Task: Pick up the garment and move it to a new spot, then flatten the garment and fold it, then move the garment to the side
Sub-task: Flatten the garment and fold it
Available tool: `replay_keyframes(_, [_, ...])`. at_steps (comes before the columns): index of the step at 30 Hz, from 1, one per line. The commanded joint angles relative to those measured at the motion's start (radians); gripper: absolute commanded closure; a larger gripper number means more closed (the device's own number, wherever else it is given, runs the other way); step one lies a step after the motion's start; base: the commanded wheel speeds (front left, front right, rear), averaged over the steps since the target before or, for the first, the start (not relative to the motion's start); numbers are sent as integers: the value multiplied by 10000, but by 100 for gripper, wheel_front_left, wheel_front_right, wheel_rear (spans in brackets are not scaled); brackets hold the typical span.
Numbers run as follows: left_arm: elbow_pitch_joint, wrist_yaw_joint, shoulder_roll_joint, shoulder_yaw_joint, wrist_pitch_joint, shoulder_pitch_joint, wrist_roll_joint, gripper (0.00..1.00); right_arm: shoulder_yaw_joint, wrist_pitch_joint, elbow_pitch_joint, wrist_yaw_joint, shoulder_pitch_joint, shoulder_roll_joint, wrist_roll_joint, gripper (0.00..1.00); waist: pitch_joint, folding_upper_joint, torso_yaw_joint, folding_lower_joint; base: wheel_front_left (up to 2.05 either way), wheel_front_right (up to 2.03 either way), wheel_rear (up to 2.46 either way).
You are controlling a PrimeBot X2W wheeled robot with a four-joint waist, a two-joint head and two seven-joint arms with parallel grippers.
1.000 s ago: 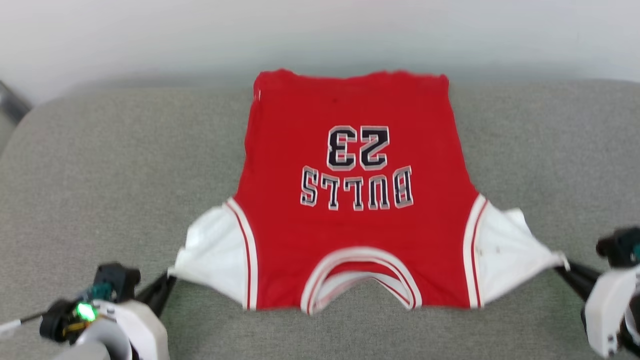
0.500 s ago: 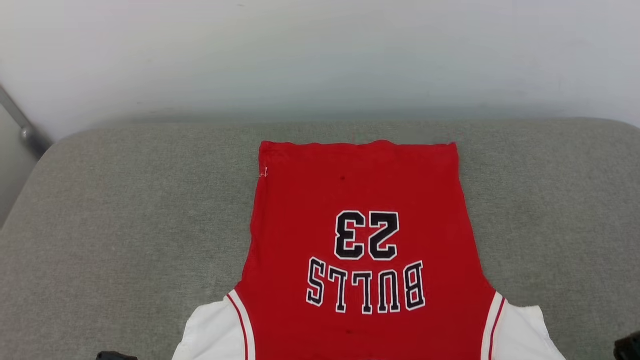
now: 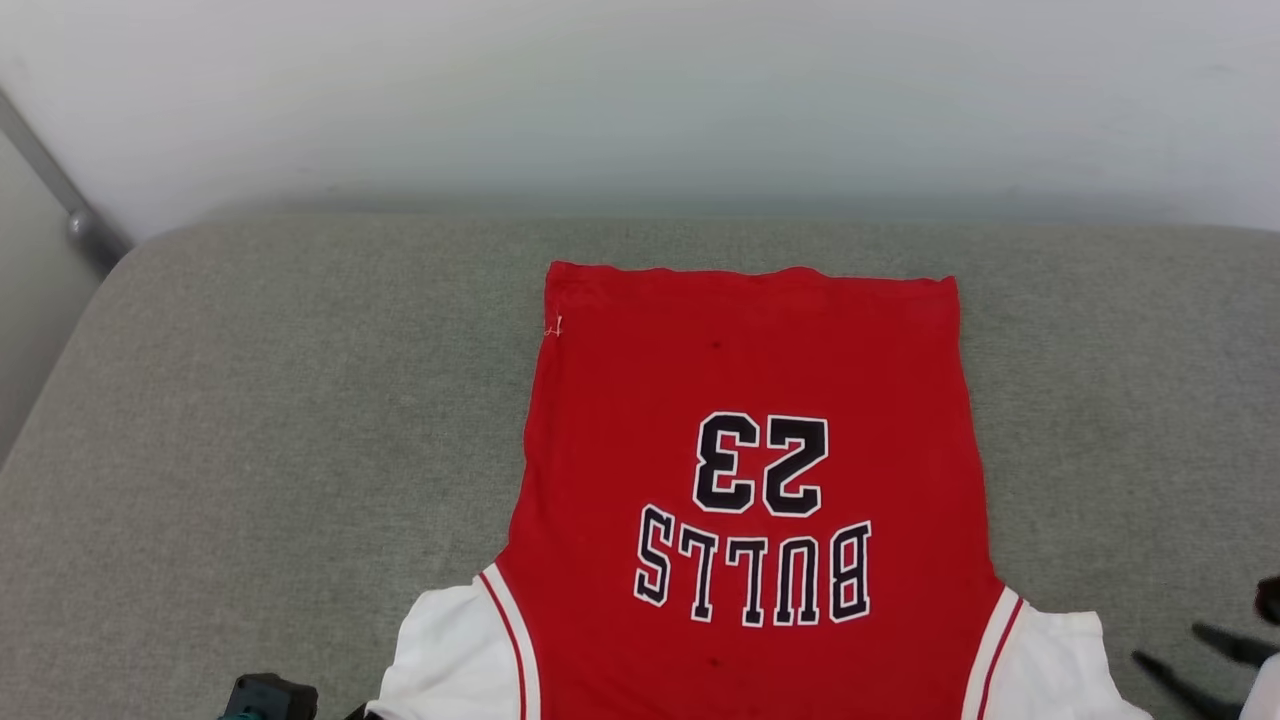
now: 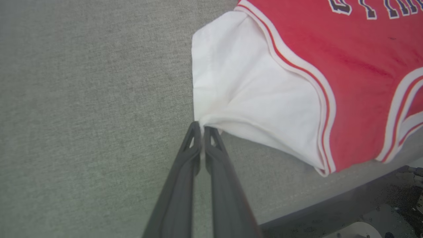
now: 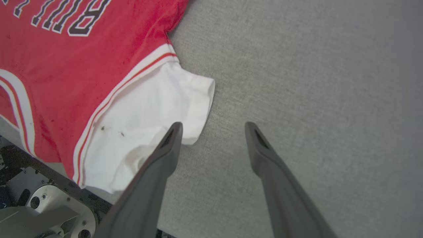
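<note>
The red jersey T-shirt (image 3: 750, 380) lay flat, lettering up, on the grey cushion (image 3: 250, 420), hem at the far side, white sleeves spread near the front edge.

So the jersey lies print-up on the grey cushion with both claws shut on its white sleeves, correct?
Not quite: the right claw is open, jaws apart at its sleeve's edge, clamping nothing, as the right wrist view shows. The jersey does lie print-up on the grey cushion, and the left claw is shut on its sleeve.
</note>
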Motion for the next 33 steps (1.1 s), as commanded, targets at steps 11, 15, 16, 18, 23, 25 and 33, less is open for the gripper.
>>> replay_keyframes(11, [-1129, 525, 44, 121, 8, -1037, 967, 100, -2107, 2353, -1932, -11, -2937, -1567, 434, 0, 1529, 0, 845, 1, 0, 0, 0])
replay_keyframes(15, [-1461, 592, -49, 162, 74, -1565, 1362, 100, -1805, 4282, -2002, -11, -4713, -2117, 928, 0, 2322, 0, 1279, 1, 0, 0, 0])
replay_keyframes(16, [-1525, 600, -73, 165, 87, -1671, 1445, 100, -1703, 4813, -1913, -11, -5183, -2146, 1103, 0, 2515, 0, 1389, 1, 0, 0, 0])
replay_keyframes(18, [-1660, 630, -122, 187, 80, -1879, 1599, 100, -1431, 5961, -1765, -11, -6072, -2296, 1263, 0, 2888, 0, 1596, 1, 0, 0, 0])
replay_keyframes(23, [-2030, 756, -280, 317, -6, -2271, 1874, 100, -628, 8526, -1269, -11, -8357, -2115, 1014, 0, 3799, 0, 2025, 1, 0, 0, 0])
replay_keyframes(25, [-2129, 754, -341, 337, -24, -2431, 2012, 100, -426, 9233, -1023, -11, -9182, -1872, 821, 0, 4150, 0, 2193, 1, 0, 0, 0])
replay_keyframes(33, [-2542, 962, -522, 327, -78, -2959, 2611, 100, -209, 10650, 451, -11, -11187, -733, -295, 0, 5191, 0, 2716, 1, 0, 0, 0])
